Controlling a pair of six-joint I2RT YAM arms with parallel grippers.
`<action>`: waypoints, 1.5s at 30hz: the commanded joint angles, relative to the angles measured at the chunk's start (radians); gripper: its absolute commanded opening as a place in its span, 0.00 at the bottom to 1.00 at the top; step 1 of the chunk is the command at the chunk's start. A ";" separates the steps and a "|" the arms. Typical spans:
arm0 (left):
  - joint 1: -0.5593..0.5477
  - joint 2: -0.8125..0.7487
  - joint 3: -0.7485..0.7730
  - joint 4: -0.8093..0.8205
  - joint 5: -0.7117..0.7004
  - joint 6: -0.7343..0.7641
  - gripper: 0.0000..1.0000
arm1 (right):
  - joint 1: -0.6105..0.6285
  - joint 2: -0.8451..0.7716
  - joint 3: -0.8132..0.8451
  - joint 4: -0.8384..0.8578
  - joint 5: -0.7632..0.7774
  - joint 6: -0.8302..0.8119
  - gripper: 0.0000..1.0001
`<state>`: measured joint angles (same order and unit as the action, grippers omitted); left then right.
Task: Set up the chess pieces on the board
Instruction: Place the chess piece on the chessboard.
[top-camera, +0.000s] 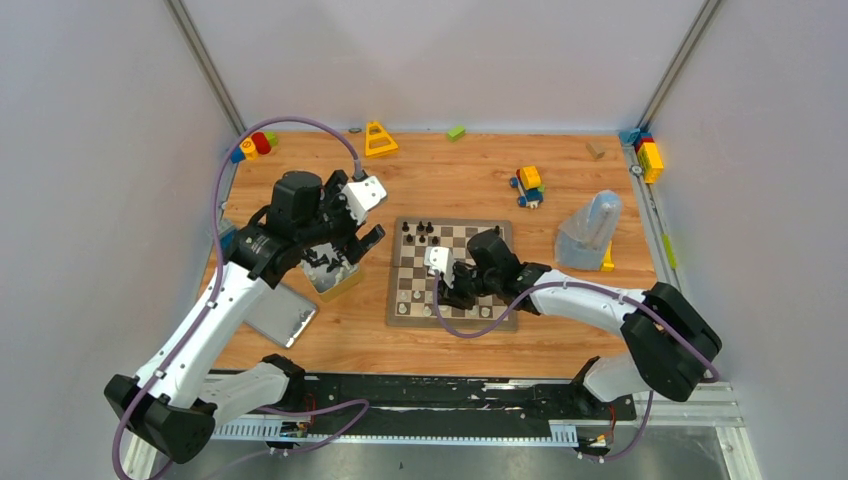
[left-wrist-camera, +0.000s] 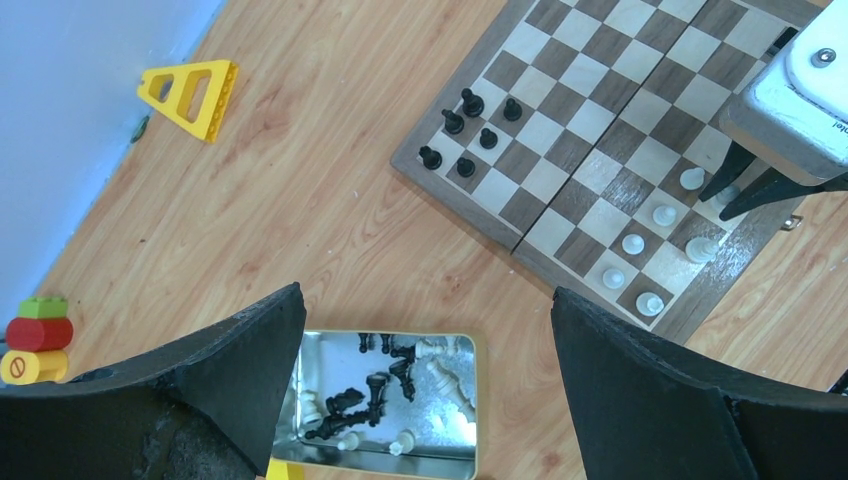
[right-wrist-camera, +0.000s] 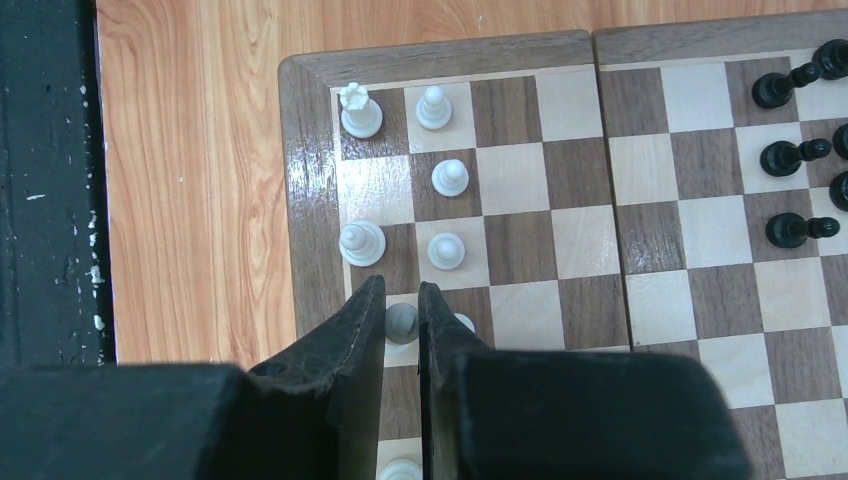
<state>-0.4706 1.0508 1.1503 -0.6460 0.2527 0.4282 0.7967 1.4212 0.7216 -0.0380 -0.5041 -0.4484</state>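
Board (right-wrist-camera: 590, 270) nearly half set: several white pieces (right-wrist-camera: 448, 250), several black pieces (right-wrist-camera: 795, 230) standing. Right gripper (right-wrist-camera: 402, 285) pinches a white piece (right-wrist-camera: 402, 322); left gripper (left-wrist-camera: 428, 295) gapes empty over tin (left-wrist-camera: 325, 365), many pieces (left-wrist-camera: 375, 390) inside.

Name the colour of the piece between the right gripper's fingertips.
Pale white; the chess piece shows best in the right wrist view.
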 joint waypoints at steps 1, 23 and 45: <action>0.004 -0.029 -0.006 0.035 0.007 -0.014 1.00 | 0.011 0.006 -0.013 0.055 0.003 -0.022 0.03; 0.004 -0.033 -0.011 0.037 0.007 -0.008 1.00 | 0.013 0.013 -0.015 0.041 0.001 -0.024 0.14; 0.004 -0.035 -0.015 0.034 0.003 -0.001 1.00 | 0.012 -0.015 -0.010 -0.018 -0.007 -0.018 0.30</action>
<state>-0.4706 1.0393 1.1339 -0.6422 0.2523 0.4286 0.8040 1.4384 0.7036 -0.0605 -0.4988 -0.4580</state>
